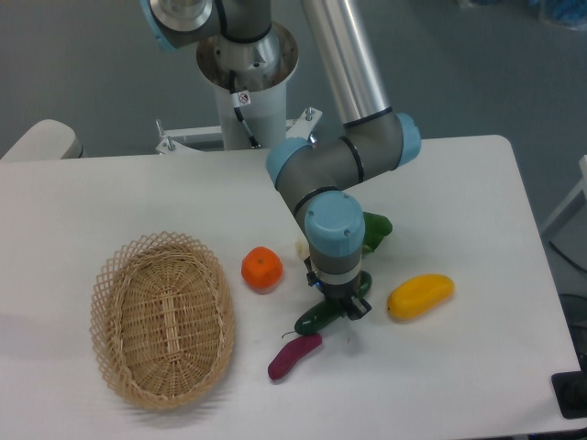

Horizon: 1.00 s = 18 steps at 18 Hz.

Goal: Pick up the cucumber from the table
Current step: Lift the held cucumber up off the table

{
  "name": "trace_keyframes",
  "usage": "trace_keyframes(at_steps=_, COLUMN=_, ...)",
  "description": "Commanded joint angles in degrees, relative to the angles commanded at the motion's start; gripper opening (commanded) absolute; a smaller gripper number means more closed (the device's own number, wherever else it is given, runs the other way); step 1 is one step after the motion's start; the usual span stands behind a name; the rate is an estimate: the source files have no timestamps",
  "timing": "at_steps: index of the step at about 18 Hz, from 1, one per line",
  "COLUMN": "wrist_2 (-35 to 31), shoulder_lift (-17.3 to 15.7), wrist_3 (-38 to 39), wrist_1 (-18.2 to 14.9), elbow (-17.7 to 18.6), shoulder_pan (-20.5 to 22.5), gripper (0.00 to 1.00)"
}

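**Jaws down on the cucumber beside the orange**

The cucumber [323, 313] lies on the table [477, 183] just right of and below the orange [261, 269], its long axis running from lower-left to upper-right. The gripper [348, 307] sits directly over its upper-right part. Whether the jaws are spread or already pinching it cannot be told.

Cucumber [321, 316] on table [477, 183], between orange [261, 269] and mango [420, 296], behind eggplant [293, 356]; basket [162, 317] far left.

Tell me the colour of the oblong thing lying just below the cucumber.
Purple, a dark reddish purple: the oblong vegetable shows clearly in the fixed camera view.
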<state>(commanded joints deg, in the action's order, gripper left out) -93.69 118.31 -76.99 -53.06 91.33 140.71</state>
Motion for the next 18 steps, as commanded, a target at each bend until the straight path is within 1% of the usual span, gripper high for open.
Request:
trace_keyframes(at_steps=1, wrist_2=0.1, shoulder_lift=-0.5, wrist_3=0.0, wrist_1=-1.9, elbow=-1.5, shoulder_pan=0.0, gripper=0.20)
trace_keyframes(at_steps=3, wrist_2=1.4, shoulder_lift=-1.2, wrist_3=0.4, wrist_1=-4.5, elbow=-4.4, shoulder_pan=0.0, gripper=0.21)
trace_keyframes(at_steps=5, wrist_2=5.3, shoulder_lift=-1.5, wrist_3=2.0, wrist_1=-6.4, elbow=-6.6, shoulder_pan=0.2, gripper=0.21)
trace_keyframes(at_steps=7, wrist_2=9.7, shoulder_lift=-2.3, wrist_3=5.0, wrist_1=-6.6, elbow=-7.9, shoulder_pan=1.1, gripper=0.21)
trace_keyframes(at_steps=10, wrist_2=11.2, shoulder_lift=-3.4, wrist_3=6.5, wrist_1=-6.8, elbow=-8.5, shoulder_pan=1.7, gripper=0.21)
trace_keyframes(at_steps=13, wrist_2=15.4, shoulder_lift=-3.7, wrist_3=10.7, wrist_1=-7.4, elbow=-10.5, shoulder_pan=1.7, gripper=0.21)
trace_keyframes(at_steps=18, wrist_2=16.5, shoulder_lift=-4.3, wrist_3=11.4, wrist_1=-7.4, elbow=-10.6, shoulder_pan=1.6, gripper=0.21)
